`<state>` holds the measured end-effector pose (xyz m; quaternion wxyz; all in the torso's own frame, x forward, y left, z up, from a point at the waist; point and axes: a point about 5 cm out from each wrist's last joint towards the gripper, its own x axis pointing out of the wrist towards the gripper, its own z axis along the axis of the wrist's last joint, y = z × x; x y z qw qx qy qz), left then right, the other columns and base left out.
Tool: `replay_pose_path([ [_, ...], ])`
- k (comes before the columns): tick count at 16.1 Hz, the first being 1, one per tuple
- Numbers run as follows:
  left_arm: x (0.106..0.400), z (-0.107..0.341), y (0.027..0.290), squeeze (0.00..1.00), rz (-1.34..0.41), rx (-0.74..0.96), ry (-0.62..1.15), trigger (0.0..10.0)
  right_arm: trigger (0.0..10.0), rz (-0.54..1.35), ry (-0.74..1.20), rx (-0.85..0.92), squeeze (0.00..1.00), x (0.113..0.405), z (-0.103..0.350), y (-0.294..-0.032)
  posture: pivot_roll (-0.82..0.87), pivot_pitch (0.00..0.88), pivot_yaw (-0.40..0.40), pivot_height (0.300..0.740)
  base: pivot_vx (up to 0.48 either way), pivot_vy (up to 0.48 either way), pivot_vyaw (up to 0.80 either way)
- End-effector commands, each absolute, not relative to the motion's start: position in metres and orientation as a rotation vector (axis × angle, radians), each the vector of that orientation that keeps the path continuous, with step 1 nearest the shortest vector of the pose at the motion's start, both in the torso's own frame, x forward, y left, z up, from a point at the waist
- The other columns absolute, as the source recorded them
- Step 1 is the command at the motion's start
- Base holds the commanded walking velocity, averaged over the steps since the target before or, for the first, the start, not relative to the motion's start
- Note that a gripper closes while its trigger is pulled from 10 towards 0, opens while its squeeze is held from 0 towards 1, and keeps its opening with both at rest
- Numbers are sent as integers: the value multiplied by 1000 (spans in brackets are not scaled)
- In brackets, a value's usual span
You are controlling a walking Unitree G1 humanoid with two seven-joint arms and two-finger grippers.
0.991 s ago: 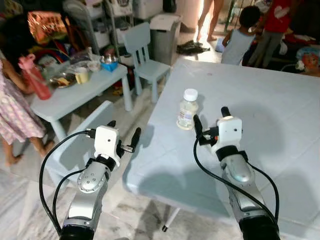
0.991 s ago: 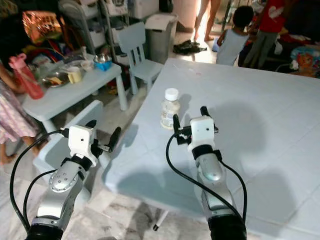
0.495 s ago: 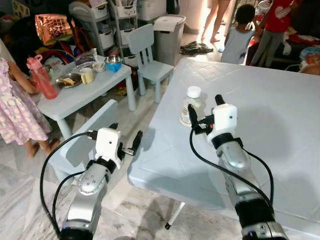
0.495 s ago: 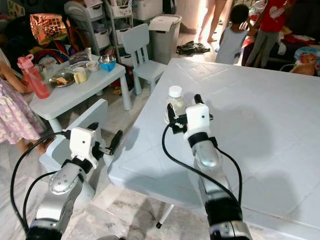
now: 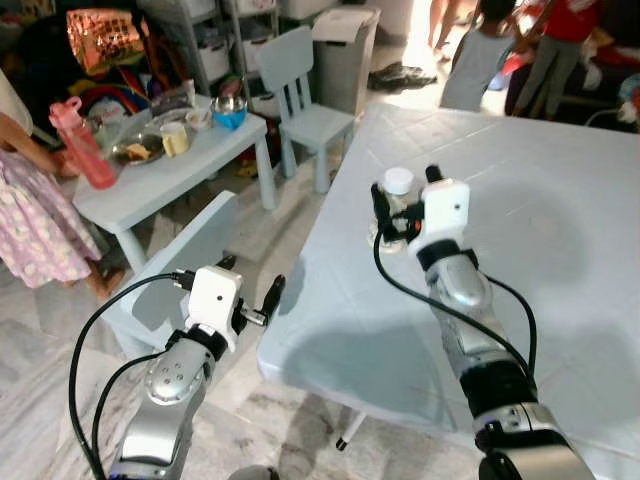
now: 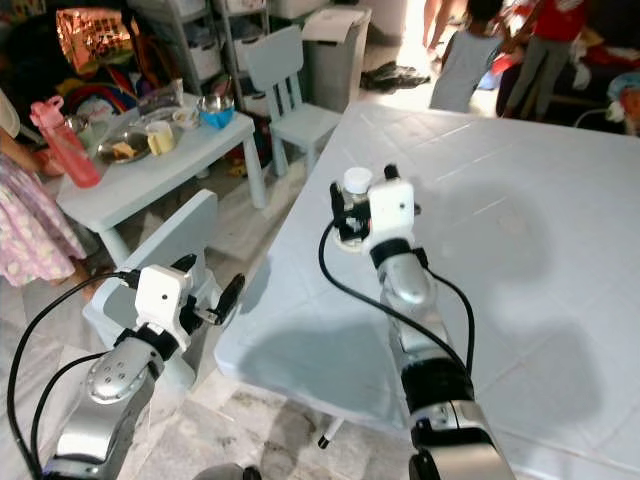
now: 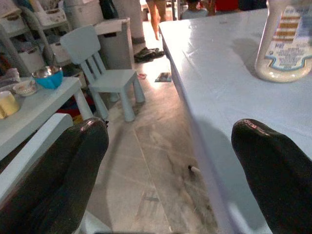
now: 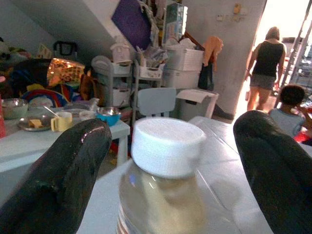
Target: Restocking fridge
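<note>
A small clear bottle (image 5: 397,187) with a white cap (image 8: 168,145) and pale liquid stands upright near the left edge of the big pale table (image 5: 570,230). My right gripper (image 5: 404,193) is open, with one black finger on each side of the bottle's neck; in the right wrist view there is a gap between the fingers (image 8: 73,180) and the bottle. My left gripper (image 5: 250,279) is open and holds nothing; it hangs off the table's left edge, over the floor. The left wrist view catches the bottle's base (image 7: 285,48) on the table top.
A low children's table (image 5: 160,180) at the left carries a pink drink bottle (image 5: 80,140), bowls and cups. Small pale chairs (image 5: 300,95) stand beside it and under my left arm. A bin (image 5: 345,50) and several people are at the back; a person in a pink dress stands at the far left.
My right gripper has reached forward over the table until its fingers came to either side of the bottle. The left arm has hardly moved, and the camera has shifted forward.
</note>
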<state>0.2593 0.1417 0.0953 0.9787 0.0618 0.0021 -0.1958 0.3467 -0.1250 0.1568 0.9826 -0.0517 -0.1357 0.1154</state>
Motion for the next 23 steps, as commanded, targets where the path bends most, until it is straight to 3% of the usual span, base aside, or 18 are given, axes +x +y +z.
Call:
replay_pose_path([
  [1,257,97,143,0,-404,141,8,10000,10000,227,-278,-83,0,350,159,-123,80,73,53,740,0,0,0],
  [6,253,99,139,0,-437,157,23,10000,10000,266,-256,-66,0,358,158,-121,89,77,67,740,0,0,0],
  [7,253,99,138,0,-441,158,24,10000,8039,268,-253,-68,0,359,158,-121,89,77,68,740,0,0,0],
  [8,253,98,137,0,-445,158,28,10000,2980,271,-253,-66,0,360,159,-121,88,78,71,740,0,0,0],
  [9,252,98,136,0,-450,159,32,10000,902,269,-252,-65,0,361,160,-121,86,78,71,740,0,0,0],
  [10,252,98,135,0,-456,159,35,10000,706,269,-251,-63,0,362,160,-121,85,79,71,740,0,0,0],
  [11,252,97,133,0,-465,161,39,10000,2039,267,-246,-58,0,364,161,-120,83,80,72,740,0,0,0],
  [14,252,96,132,0,-472,166,42,10000,2353,288,-235,-34,0,368,166,-118,80,80,72,740,0,0,0],
  [15,253,96,133,0,-469,169,41,10000,1686,296,-240,-48,0,369,167,-117,80,78,72,740,0,0,0],
  [18,254,95,133,0,-469,169,46,10000,1059,298,-232,-53,0,371,167,-117,75,76,68,740,0,0,0],
  [22,254,94,131,0,-472,168,48,10000,863,295,-185,-82,0,372,162,-119,69,73,62,740,0,0,0],
  [23,254,93,130,0,-472,170,50,10000,0,289,-166,-91,0,372,159,-121,66,72,60,740,0,0,0],
])
